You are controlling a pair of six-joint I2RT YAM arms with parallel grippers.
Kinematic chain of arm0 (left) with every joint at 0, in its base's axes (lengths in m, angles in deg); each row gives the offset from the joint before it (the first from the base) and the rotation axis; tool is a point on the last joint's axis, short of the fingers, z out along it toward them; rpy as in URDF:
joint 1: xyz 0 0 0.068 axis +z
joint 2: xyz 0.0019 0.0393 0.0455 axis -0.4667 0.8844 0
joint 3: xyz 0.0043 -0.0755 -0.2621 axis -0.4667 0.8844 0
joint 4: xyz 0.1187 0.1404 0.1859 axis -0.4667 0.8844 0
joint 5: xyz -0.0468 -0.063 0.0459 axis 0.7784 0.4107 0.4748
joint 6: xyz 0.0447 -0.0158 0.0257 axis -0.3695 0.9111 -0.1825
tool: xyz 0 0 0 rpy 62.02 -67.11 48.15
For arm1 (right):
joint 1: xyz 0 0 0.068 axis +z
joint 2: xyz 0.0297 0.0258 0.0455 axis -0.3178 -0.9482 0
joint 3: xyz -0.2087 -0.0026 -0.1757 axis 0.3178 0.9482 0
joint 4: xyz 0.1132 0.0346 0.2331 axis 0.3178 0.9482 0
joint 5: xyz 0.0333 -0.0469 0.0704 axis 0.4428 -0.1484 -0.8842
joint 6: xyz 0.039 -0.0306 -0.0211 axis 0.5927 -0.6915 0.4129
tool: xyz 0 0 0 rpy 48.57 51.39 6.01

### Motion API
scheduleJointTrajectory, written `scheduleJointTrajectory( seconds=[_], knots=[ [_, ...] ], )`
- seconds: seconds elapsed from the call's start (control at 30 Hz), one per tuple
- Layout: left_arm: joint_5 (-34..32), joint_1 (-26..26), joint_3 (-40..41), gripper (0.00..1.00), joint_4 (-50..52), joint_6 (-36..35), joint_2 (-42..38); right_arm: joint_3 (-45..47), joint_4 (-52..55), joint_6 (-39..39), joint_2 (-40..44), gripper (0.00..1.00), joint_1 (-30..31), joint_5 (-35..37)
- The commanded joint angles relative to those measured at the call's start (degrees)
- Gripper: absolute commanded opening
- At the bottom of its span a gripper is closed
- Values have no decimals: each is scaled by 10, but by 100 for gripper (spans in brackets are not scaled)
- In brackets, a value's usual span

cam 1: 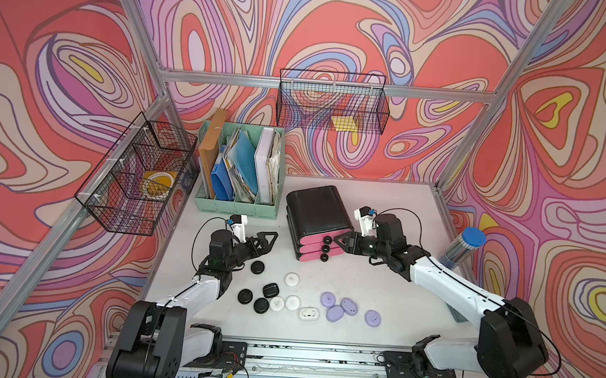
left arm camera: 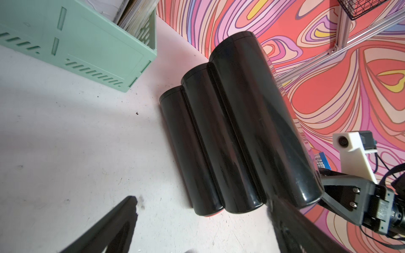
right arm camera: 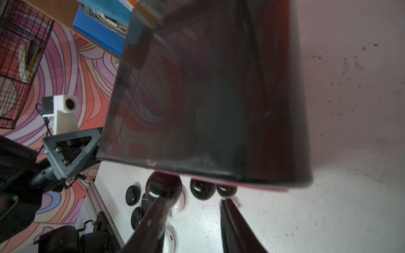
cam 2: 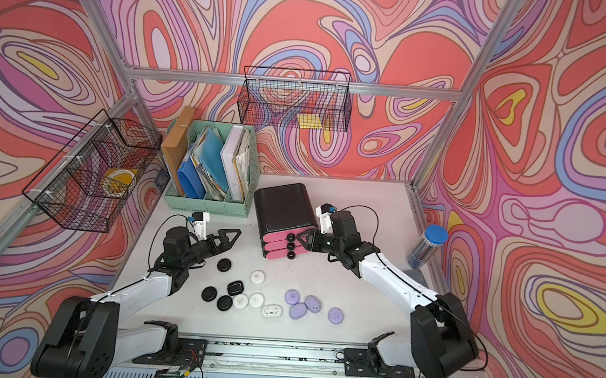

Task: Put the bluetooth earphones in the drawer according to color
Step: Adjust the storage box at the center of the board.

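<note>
Right tool sits at the top knob of the drawer.
Its jaws are a bit apart and hold nothing, with one finger tip right by that knob. Left tool hangs wide open over the worktop, near the drawer's side, and holds nothing too. That drawer is a black box with three pink fronts, all pushed in, and it stands in the middle of the worktop just beside the green file box. Earphones lie loose on the worktop in front of it: black ones near the left arm, white ones in the middle, purple ones nearer the right arm.
</note>
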Motion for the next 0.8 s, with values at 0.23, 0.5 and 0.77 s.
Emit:
scheduleJointTrajectory(
  seconds=[0.23, 0.5, 0.77],
  knots=[
    [-7, -9, -11, 99, 33, -1, -41, -109, -29, 24, -105, 42, 1, 64],
    [-26, -25, -12, 99, 43, -13, -38, -95, -21, 7, -75, 41, 6, 60],
    [-27, -26, -14, 99, 39, -14, -23, -74, -18, -2, -58, 40, 37, 26]
  ],
)
